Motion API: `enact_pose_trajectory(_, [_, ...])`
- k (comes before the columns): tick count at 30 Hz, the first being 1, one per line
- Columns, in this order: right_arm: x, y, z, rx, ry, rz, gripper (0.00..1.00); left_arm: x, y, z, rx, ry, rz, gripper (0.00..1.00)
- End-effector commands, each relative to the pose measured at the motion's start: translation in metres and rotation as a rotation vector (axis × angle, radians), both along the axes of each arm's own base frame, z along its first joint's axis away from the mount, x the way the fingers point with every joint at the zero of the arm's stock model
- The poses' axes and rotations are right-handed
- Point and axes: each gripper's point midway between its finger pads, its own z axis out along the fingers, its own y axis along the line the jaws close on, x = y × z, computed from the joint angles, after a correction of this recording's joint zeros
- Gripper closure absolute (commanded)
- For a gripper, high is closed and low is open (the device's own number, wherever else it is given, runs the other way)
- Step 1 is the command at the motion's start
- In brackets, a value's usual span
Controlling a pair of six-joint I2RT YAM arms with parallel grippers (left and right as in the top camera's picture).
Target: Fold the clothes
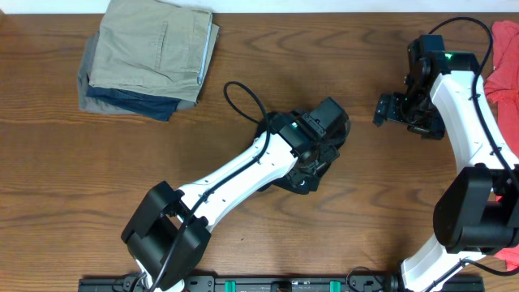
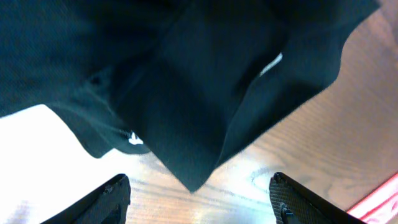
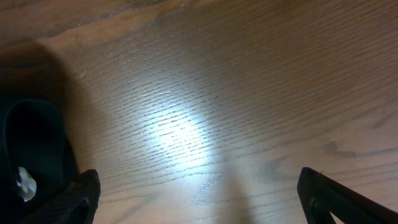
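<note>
My left pincer (image 2: pixel 199 190) hangs spread over the bunched black shirt (image 2: pixel 186 81), right pincer (image 3: pixel 199 193) spread well apart, so I risk pinching several layers.

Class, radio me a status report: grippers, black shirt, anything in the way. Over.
Left gripper open over bunched black shirt, not gripping. Right gripper open above bare table. Folded pile, red garment well aside.

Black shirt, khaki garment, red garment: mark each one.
black shirt (image 2: pixel 186 106), left wrist view, central fabric fold.
khaki garment (image 1: pixel 154 45), overhead view, top folded face.
red garment (image 1: pixel 507 61), overhead view, part at right edge.
</note>
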Motion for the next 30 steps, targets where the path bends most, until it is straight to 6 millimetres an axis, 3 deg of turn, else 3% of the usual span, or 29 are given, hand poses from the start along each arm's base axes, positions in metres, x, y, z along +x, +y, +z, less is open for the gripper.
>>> enact_pose_trajectory(1, [0.0,-0.004,0.003,-0.014,-0.008,0.005,0.01,0.008,0.009,-0.019,0.064,-0.006,0.049,0.27])
enact_pose_trajectory(7, [0.0,-0.004,0.003,-0.014,-0.008,0.005,0.01,0.005,0.004,-0.041,0.075,0.041,0.04,0.27])
enact_pose_trajectory(14, [0.0,-0.004,0.003,-0.014,-0.008,0.005,0.01,0.007,0.003,-0.041,0.073,0.031,0.035,0.33])
enact_pose_trajectory(23, [0.0,-0.004,0.003,-0.014,-0.008,0.005,0.01,0.007,0.004,-0.041,0.081,0.019,-0.007,0.67])
enact_pose_trajectory(27, [0.0,-0.004,0.003,-0.013,-0.008,0.005,0.01,0.007,0.004,-0.04,0.085,0.0,-0.071,0.94])
enact_pose_trajectory(30, [0.0,-0.004,0.003,-0.014,-0.008,0.005,0.01,0.007,0.004,-0.034,0.08,-0.016,-0.102,0.94])
